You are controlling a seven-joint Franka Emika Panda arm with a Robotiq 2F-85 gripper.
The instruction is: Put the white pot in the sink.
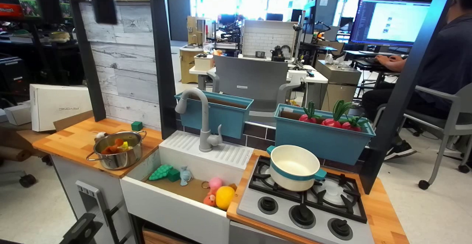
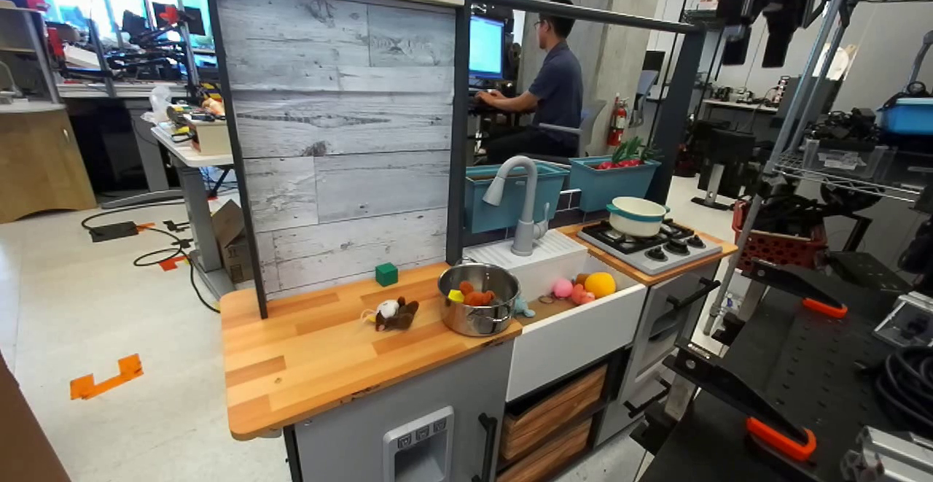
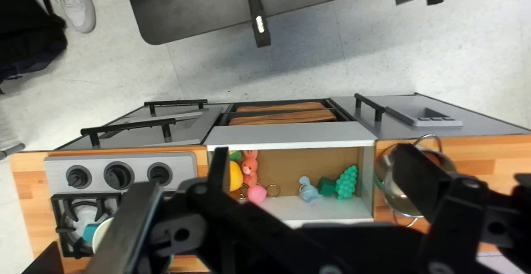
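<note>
Gripper [image 3: 310,153] is spread wide, nothing between the fingers [image 3: 218,168]. Clock as in an exterior view: pot [image 1: 295,166] sits upright on the stove [image 1: 249,204], sink [image 1: 173,211] between 8 and 9 o'clock from it, gripper well apart, up at 10. I read this as pre-grasp, nothing done yet. Wrist view has the pot at 8, mostly hidden behind the gripper, so line up off both exterior views. Looks too wide to straddle; I'd pinch the wall, one finger in, one out, closing along 7-1. Handles [image 1: 320,174] are at 10 and 4, so take the 7 side: misses both and avoids the planter [image 1: 328,140], near at 1-2. Drop in vertical, get depth before clamping; wall is probably slick and an off-centre hold will want to tip. Lift straight until the base clears the stove, then carry toward 9, on the 6 side of the faucet [image 1: 205,122]. Its spout [image 1: 180,106] leans out, so don't lift higher than needed. In the sink, grapes [image 1: 161,172] at 10, ball [image 1: 225,198] at 4, brown floor [image 3: 286,168] showing between. Lower there, slow and level. If it catches on either, expect rocking; release only once it's settled, then back the fingers straight up.
</note>
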